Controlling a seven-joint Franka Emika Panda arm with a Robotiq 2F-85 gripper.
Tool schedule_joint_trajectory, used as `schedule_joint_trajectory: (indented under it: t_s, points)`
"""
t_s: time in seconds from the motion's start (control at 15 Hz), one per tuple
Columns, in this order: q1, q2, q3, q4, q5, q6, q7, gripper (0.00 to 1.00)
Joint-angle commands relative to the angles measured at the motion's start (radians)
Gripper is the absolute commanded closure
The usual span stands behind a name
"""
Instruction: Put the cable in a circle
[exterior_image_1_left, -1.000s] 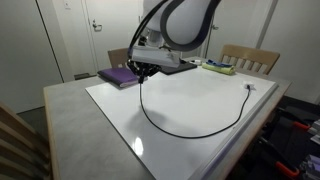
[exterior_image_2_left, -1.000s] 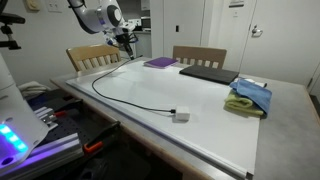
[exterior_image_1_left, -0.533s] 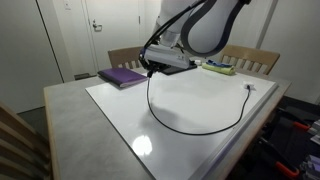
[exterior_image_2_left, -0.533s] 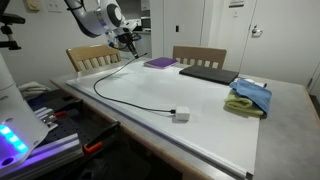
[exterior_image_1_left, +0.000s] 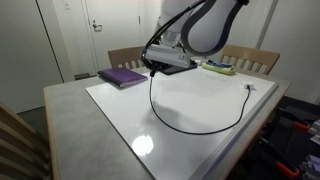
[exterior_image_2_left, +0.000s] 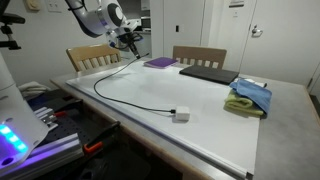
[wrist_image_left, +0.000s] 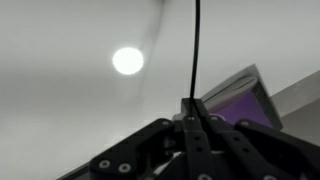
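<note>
Wrist view: gripper (wrist_image_left: 190, 108) clamped shut on cable (wrist_image_left: 196, 50) end. It carried that end sideways, and is still moving; loop below still open.

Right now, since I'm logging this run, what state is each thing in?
hand: shut on the cable, raised above the table.
cable: one end lifted, rest lying in an open curve, not a circle.
purple book: closed, flat.
laptop: closed.
door: shut.
</note>
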Motion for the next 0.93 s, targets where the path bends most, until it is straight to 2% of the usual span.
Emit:
schedule_joint_trajectory:
  t_s: [0.0,0.07,0.2,0.4,0.6,0.87]
  points:
    - [0.069,0.008,-0.106,0.001,0.006,-0.088,0.059,0.99]
    - [0.092,0.013,-0.133,-0.002,0.049,-0.121,0.034,0.99]
    - [0.096,0.006,-0.149,-0.002,0.054,-0.224,0.066,0.99]
    - [0.057,-0.003,-0.112,-0.002,0.058,-0.362,0.161,0.99]
    - [0.01,-0.019,-0.079,-0.021,0.05,-0.402,0.295,0.99]
    - [-0.055,-0.041,-0.075,-0.069,0.038,-0.35,0.485,0.99]
